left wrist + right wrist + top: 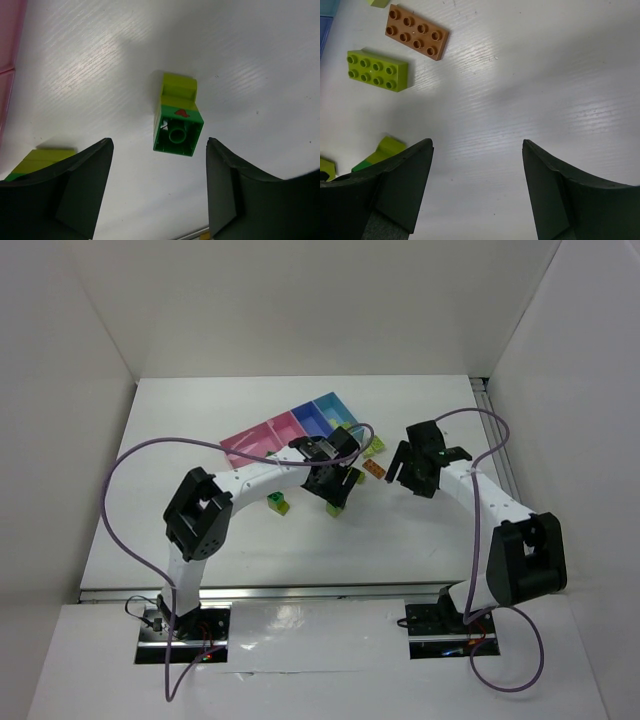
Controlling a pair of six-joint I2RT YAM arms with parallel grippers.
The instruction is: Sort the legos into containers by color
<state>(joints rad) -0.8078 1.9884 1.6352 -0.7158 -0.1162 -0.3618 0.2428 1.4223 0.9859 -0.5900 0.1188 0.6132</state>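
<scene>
On the table [180, 415], top view: bins [250, 443] run in a slanted row at 12 o'clock, pink to the left, blue to the right. Left gripper [337, 490] hangs just 6 o'clock of the row. Right gripper [402, 468] is off at its 3 o'clock, apart from it. Orange plate [374, 469] lies between the two grippers. A green-lime lego [277, 503] sits loose at 9 o'clock of the left gripper. Bin contents are too small to tell.

Left wrist: jaws spread wide, nothing gripped. Two-tone brick [177, 117], green with a lime part at its 12 o'clock end, rests on the table with its hollow underside showing. It sits off-centre, nearer the 3 o'clock finger [250, 195]. Pink bin [7, 50] wall at the 10 o'clock edge.

Right wrist: jaws wide, empty, bare table between them. Orange plate at 11 o'clock, lime brick [377, 70] at 10, both studs up.

Step, as I judge it: picking, with the left arm lined up on the two-tone brick. Next move calls for a small shift toward 3 o'clock to centre it. After that, descend and close across its sides. Two joined colours make the bin choice unclear.
</scene>
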